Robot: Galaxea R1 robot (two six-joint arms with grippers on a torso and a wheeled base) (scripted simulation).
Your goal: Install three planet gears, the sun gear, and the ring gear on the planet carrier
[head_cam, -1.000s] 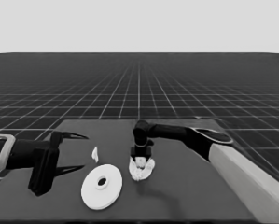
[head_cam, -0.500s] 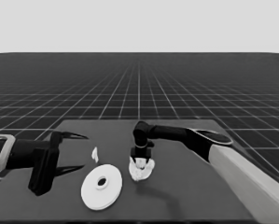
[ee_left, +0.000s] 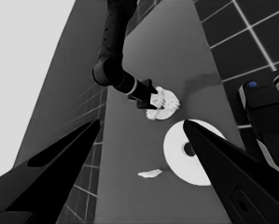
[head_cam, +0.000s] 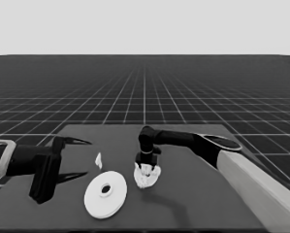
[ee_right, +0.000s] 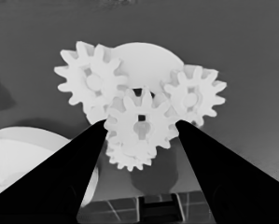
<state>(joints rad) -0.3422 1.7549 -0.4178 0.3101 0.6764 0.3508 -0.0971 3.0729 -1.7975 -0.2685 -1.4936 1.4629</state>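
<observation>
White parts on a dark tabletop (head_cam: 198, 204) are all I have to steer by, so I'll work across from my left. The left tool (head_cam: 72, 159) waits over the tabletop's left end, fingers spread wide, pinching nothing. It sits close to that edge, but being parked it threatens nothing.

Next comes the thin white piece (head_cam: 99, 160), lying loose, then the larger round part (head_cam: 105, 193) flat near the front edge. It lies just beside the smaller round part (ee_right: 148, 58), and I cannot tell from the head view whether they touch. That is my first worry: any sideways nudge of the stack could push one against the other.

At the middle, the right tool (head_cam: 145, 167) stands over the smaller round part. In the right wrist view its fingers flank the centre gear (ee_right: 140, 128), spread, and they look close to its teeth, though I cannot swear they are touching. Two other gears (ee_right: 90, 84) (ee_right: 192, 98) sit left and right of it on the disc, and a fourth set of teeth shows beneath it. If the centre gear's teeth are riding on its neighbours rather than meshed, it may stay cocked, and lifting away carelessly could drag it or tip a neighbour off.

Open room lies to the right: that half of the tabletop carries only the right arm (head_cam: 251, 179) crossing above it, so I judge withdrawal that way safest.
</observation>
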